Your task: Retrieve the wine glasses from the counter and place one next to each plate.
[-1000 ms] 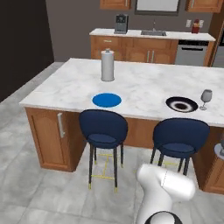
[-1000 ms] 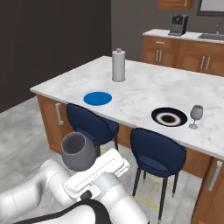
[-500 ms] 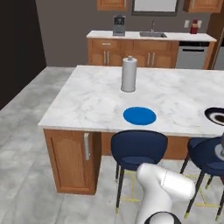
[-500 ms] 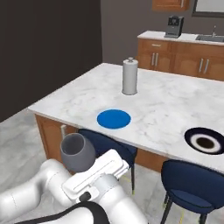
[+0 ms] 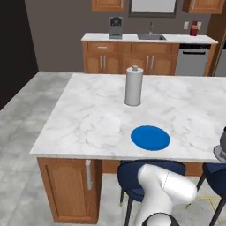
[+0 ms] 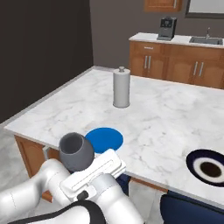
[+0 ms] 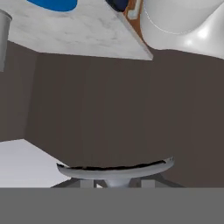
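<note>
Wine glass (image 6: 76, 151), grey, translucent and round-bowled, rides in my jaws, which grip its stem above the counter's (image 6: 166, 118) height. I should lift it upright and set it beside the plain blue plate (image 6: 104, 139), not touching.

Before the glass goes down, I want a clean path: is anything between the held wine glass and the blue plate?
Nothing visible. The wine glass hangs just in front of the blue plate; the grey cylinder stands farther back.

Bright blue plate (image 5: 150, 137), grey-veined white marble counter (image 5: 88, 119), dark grey wine glass (image 6: 76, 152).
</note>
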Robot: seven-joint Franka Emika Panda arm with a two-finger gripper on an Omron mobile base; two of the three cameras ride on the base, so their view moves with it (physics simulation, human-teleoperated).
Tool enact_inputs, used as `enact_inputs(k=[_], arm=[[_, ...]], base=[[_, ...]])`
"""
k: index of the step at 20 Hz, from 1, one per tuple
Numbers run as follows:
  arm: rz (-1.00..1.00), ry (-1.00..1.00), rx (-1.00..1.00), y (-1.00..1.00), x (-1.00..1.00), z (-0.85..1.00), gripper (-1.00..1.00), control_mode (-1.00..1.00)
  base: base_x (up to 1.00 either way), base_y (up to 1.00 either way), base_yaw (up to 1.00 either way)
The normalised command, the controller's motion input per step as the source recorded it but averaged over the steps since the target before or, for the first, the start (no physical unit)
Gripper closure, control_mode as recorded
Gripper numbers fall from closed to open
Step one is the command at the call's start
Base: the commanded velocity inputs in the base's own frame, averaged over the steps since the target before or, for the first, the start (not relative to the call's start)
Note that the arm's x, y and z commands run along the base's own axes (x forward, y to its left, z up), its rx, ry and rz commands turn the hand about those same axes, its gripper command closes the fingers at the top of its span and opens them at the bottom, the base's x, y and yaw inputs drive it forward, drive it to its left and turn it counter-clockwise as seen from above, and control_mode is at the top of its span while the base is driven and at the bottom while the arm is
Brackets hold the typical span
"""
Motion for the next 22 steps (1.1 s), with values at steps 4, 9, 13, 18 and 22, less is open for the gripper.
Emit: enact_inputs(k=[4, 9, 13, 18, 22], arm=[[0.0, 0.0, 0.0, 0.0, 0.0, 0.0, 1.0, 1.0], [0.0, 0.0, 0.0, 0.0, 0.0, 0.0, 1.0, 1.0], [0.0, 0.0, 0.0, 0.0, 0.0, 0.0, 1.0, 1.0], [0.0, 0.0, 0.0, 0.0, 0.0, 0.0, 1.0, 1.0], [0.0, 0.0, 0.0, 0.0, 0.0, 0.0, 1.0, 1.0]], base=[[1.0, -0.18, -0.26], [0.78, 0.0, -0.52], [0.78, 0.03, -0.45], [0.84, 0.0, -0.23], [0.8, 0.0, -0.01]])
